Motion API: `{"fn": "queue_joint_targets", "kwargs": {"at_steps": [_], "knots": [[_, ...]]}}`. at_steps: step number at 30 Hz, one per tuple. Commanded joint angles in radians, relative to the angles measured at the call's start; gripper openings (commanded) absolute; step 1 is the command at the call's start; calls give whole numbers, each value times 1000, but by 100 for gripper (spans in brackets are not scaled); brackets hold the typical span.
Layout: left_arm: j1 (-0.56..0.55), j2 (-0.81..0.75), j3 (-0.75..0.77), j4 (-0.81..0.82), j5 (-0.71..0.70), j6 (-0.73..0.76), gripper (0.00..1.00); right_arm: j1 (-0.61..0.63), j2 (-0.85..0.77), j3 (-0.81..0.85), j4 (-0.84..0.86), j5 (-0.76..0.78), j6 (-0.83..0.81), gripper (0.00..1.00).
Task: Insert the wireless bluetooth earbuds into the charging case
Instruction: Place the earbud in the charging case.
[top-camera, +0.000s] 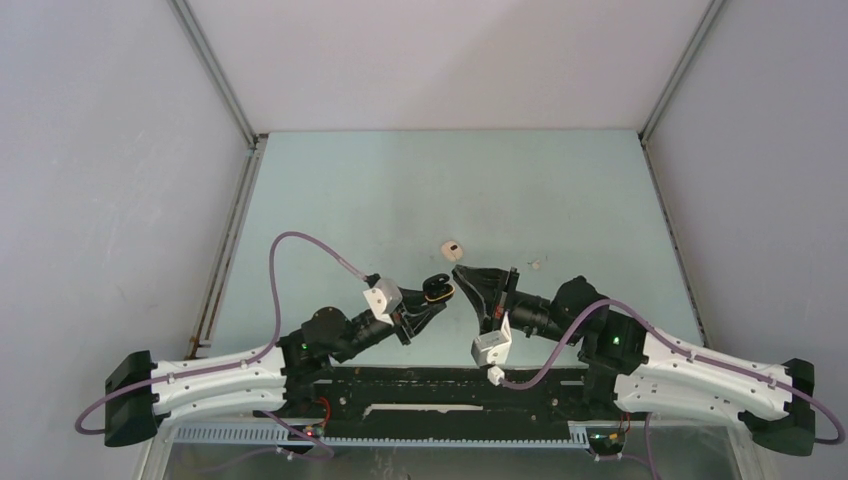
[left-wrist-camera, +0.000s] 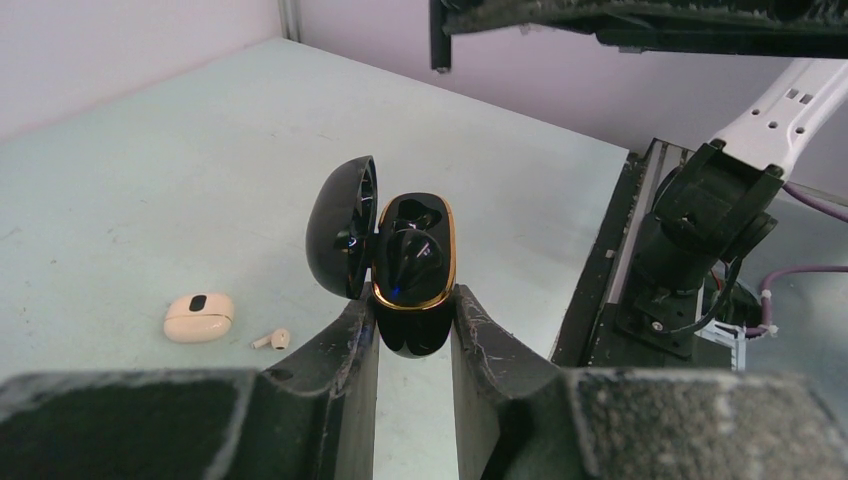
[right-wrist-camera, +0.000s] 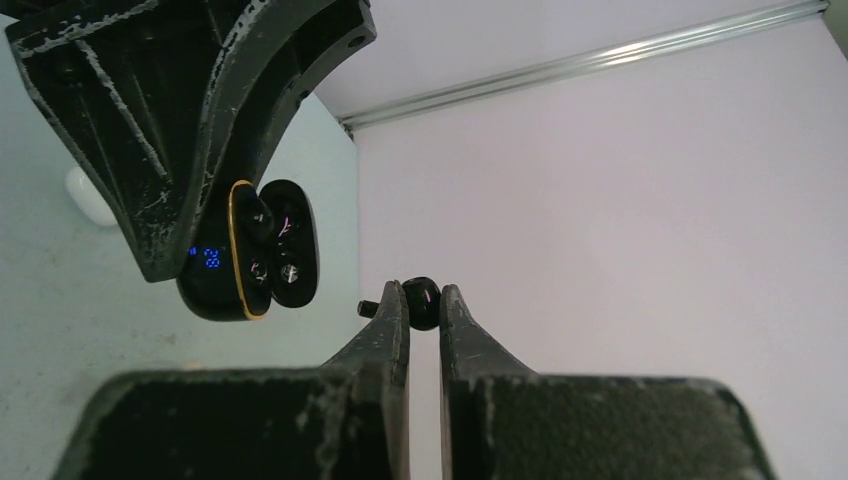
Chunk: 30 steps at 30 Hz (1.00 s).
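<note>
My left gripper (left-wrist-camera: 415, 320) is shut on the lower end of a black charging case (left-wrist-camera: 412, 262) with a gold rim, held up above the table. Its lid (left-wrist-camera: 342, 240) hangs open to the left, and dark shapes sit in its wells. In the right wrist view a blue display glows on the case (right-wrist-camera: 245, 250). My right gripper (right-wrist-camera: 422, 305) is shut on a tiny black earbud (right-wrist-camera: 421, 300), just right of the case and apart from it. From above, the two grippers (top-camera: 437, 292) (top-camera: 462, 272) meet tip to tip at the table's middle.
A beige pebble-like case (left-wrist-camera: 198, 316) lies on the table with a small beige earbud (left-wrist-camera: 272, 340) beside it; from above this case (top-camera: 452, 249) is just beyond the grippers. Another small pale bud (top-camera: 536, 264) lies to the right. Walls enclose the table.
</note>
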<state>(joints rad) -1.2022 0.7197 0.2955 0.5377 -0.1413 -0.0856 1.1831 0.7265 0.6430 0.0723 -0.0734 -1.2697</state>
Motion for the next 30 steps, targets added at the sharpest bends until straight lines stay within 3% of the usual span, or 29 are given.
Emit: {"fn": "queue_joint_targets", "kwargs": {"at_steps": [1, 30], "knots": [[-2, -11, 36, 28, 32, 44, 3, 7, 22, 14, 111, 9, -14, 0], [-2, -57, 19, 47, 47, 29, 3, 30, 39, 1, -18, -28, -6, 0]]}}
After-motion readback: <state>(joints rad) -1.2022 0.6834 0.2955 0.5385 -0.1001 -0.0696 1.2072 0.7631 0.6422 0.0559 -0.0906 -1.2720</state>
